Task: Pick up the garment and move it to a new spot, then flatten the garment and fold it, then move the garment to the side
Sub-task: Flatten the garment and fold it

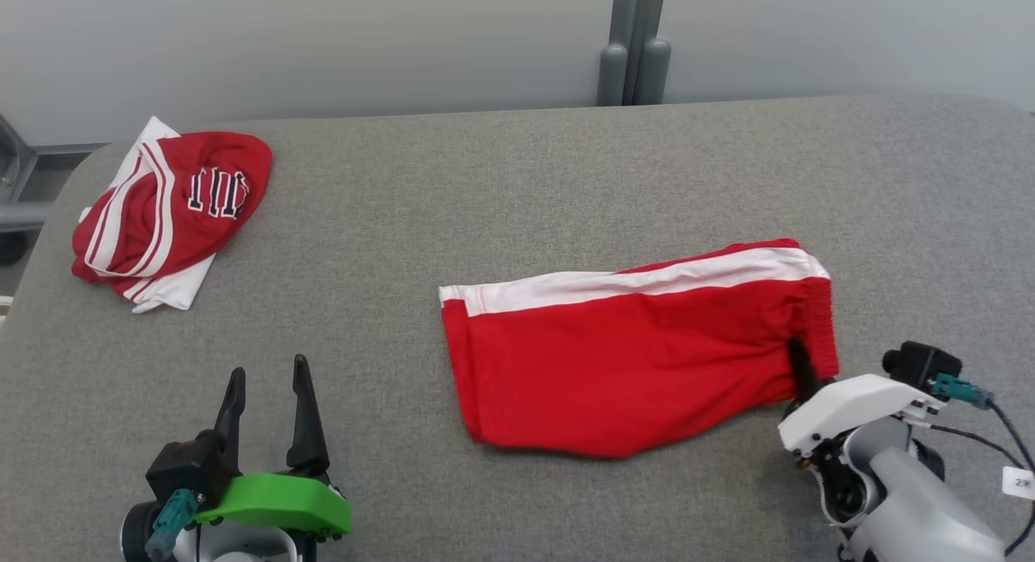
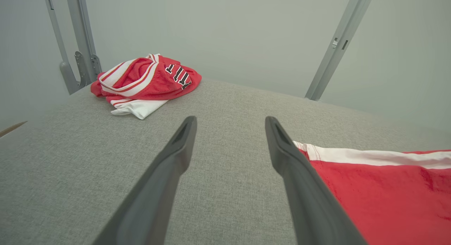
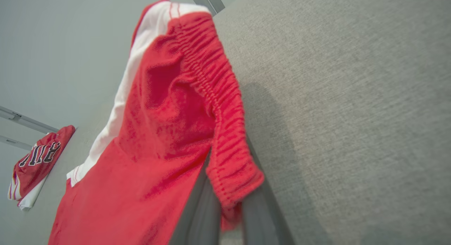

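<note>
Jaws of the right gripper (image 1: 802, 368) are clamping the elastic waistband (image 3: 220, 111) of the red shorts (image 1: 631, 360), which are lying spread leftward from them. Those of the left gripper (image 1: 267, 388) are standing apart, empty. Lifting by this shallow corner bite is probably risking slippage and bunching.

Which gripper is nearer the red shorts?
Right. The right gripper is shut on the red shorts at their elastic waistband; the left gripper hangs open over the table, apart from their hem end.
</note>
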### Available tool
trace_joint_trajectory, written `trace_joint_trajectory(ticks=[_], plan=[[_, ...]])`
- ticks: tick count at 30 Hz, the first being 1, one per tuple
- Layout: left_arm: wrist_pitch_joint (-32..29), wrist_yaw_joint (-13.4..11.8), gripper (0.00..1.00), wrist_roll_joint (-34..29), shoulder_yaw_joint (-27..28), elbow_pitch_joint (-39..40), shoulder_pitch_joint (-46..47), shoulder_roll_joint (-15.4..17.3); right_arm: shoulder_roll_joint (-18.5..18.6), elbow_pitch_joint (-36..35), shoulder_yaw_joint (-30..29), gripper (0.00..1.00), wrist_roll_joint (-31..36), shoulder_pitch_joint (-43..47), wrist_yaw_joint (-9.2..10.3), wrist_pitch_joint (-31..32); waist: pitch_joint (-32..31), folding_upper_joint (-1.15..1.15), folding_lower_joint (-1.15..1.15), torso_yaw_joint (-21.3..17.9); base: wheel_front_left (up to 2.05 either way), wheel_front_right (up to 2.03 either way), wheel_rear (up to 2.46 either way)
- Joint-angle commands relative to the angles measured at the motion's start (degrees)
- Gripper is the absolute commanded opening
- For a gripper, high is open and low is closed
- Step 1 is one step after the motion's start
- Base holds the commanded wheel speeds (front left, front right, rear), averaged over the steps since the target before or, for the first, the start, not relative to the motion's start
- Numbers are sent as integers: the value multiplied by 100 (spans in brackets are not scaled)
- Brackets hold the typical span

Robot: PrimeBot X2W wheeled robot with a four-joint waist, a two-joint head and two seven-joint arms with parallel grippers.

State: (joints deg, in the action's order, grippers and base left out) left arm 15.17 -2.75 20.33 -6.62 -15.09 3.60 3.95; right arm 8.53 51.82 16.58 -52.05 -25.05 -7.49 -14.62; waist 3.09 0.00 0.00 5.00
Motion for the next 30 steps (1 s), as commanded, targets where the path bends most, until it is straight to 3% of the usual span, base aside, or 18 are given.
trace_joint_trajectory(ticks=[1,5,10,18,30], plan=[[-3,29,100,-43,-7,31,-5,-26,216,-48,-99,0,43,-68,0,68,-12,0,0,-48,0,0,0],[-3,19,100,-33,-36,49,1,-39,679,-54,-322,0,189,-122,0,208,-3,0,0,-95,0,0,0],[-3,38,100,-4,-56,53,19,-57,830,-217,-449,0,370,-159,0,475,2,0,0,-137,0,0,0],[-3,49,100,-2,-103,70,47,-79,545,-948,-474,0,565,17,0,982,-45,0,0,-139,0,0,0],[-3,49,100,12,-183,210,70,-92,-421,-2246,-880,0,1587,540,-1,1733,-102,0,0,18,0,0,0]])
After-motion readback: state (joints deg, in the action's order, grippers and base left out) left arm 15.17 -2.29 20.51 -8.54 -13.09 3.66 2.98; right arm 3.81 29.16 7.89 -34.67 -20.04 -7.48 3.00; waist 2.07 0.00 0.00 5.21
